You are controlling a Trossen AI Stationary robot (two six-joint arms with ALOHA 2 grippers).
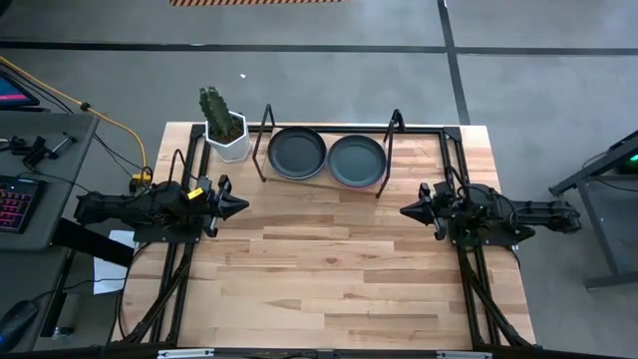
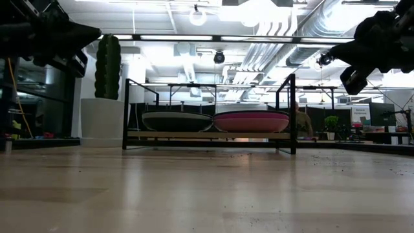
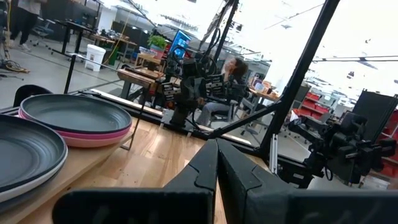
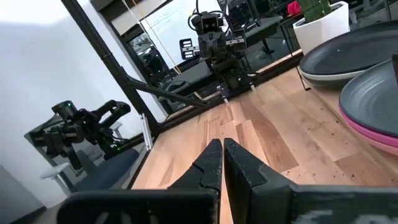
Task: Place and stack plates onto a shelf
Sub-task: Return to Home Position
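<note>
– Pale wooden bench (image 1: 329, 284) in the near ground, workshop lights and desks far behind. Where do the arms sit?

– At mid-depth, one to each side. The left arm's dark two-finger claw (image 1: 237, 207) hovers at nine o'clock and the right arm's matching claw (image 1: 407, 210) at three, tips pointing at each other across the planks. Both are clenched on nothing. Each wrist view shows its fingers pressed tip to tip.

– Why held like that?

– My guess is a resting pose. Pinched and kept well apart from the load, they can't snag a rim.

– And the plates?

– Farther back, at twelve o'clock, on the low light-wood shelf (image 2: 194, 134) in its thin black wire frame. There are two piles of round matte plates, side by side and nearly touching. The dark-topped pile (image 1: 296, 153) sits toward eleven, with a pale rim showing beneath its top plate. The pink-based pile (image 1: 357, 160) sits toward one, with a grey-teal plate uppermost. I can't count every layer.

– Why two piles?

– The board looks two plates wide, and its upright ends pen them in. The stacking seems finished.

– Anything else?

– A green cactus in a white pot (image 1: 225, 138), beside the shelf's end toward eleven.
</note>
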